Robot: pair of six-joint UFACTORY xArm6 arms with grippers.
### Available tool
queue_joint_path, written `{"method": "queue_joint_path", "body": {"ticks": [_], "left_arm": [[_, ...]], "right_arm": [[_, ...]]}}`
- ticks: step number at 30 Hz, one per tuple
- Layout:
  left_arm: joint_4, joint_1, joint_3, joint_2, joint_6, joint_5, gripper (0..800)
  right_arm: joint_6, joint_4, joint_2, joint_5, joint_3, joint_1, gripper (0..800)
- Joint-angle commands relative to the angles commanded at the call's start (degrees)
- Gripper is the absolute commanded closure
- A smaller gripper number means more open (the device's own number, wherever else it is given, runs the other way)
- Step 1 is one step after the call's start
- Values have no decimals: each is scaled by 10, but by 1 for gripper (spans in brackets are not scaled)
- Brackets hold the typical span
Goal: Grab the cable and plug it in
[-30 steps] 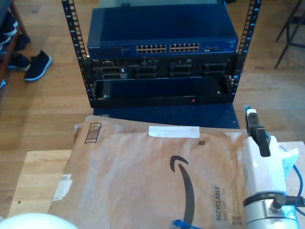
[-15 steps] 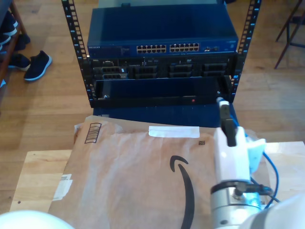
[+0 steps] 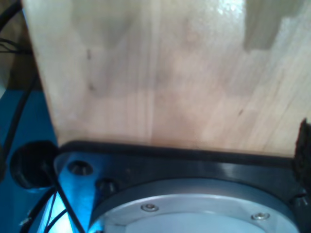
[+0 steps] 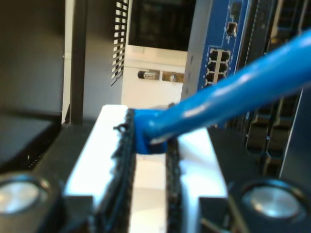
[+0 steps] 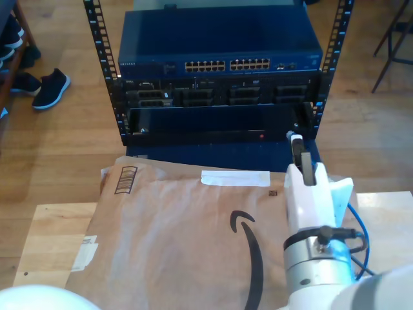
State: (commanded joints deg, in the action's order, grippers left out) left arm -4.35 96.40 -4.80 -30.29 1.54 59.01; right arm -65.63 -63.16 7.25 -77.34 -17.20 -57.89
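The blue cable (image 4: 233,87) is pinched at its end between the black pads of my second gripper (image 4: 148,145), which is shut on it. From there it runs off past the rack's ports (image 4: 218,60). In the exterior view my second gripper (image 5: 297,139) points at the rack from the exterior view's right, just in front of the lower black shelf. The cable (image 5: 359,227) loops back beside the white wrist. The connector's tip is too small to make out. The first wrist view looks at bare wood table (image 3: 160,77) and a round metal mount (image 3: 194,208).
A blue network switch (image 5: 155,48) with a row of ports (image 5: 226,65) sits at the top of the rack, with black units (image 5: 213,95) below it. A brown paper mailer (image 5: 174,226) covers the wooden table (image 5: 45,239). Shoes (image 5: 50,87) lie on the floor at the exterior view's left.
My second arm has swung toward the exterior view's left and reached forward, bringing the held cable end closer to the rack's front. The mailer and rack have not moved.
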Motion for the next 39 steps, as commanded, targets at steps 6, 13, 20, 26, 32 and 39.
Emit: {"method": "queue_joint_path", "body": {"ticks": [6,13,20,26,32,39], "left_arm": [[0,0,0,0,0,0,0],[0,0,0,1,0,-1,0],[0,0,0,1,0,0,0],[0,0,0,1,0,0,0],[0,0,0,1,0,0,0],[0,0,0,1,1,0,0]], "right_arm": [[61,3,-2,14,7,5,800],[71,-1,2,18,4,0,800],[105,3,9,20,-12,-6,800],[87,148,75,100,63,20,800],[37,180,64,85,55,19,800],[31,178,13,83,7,70,800]]}}
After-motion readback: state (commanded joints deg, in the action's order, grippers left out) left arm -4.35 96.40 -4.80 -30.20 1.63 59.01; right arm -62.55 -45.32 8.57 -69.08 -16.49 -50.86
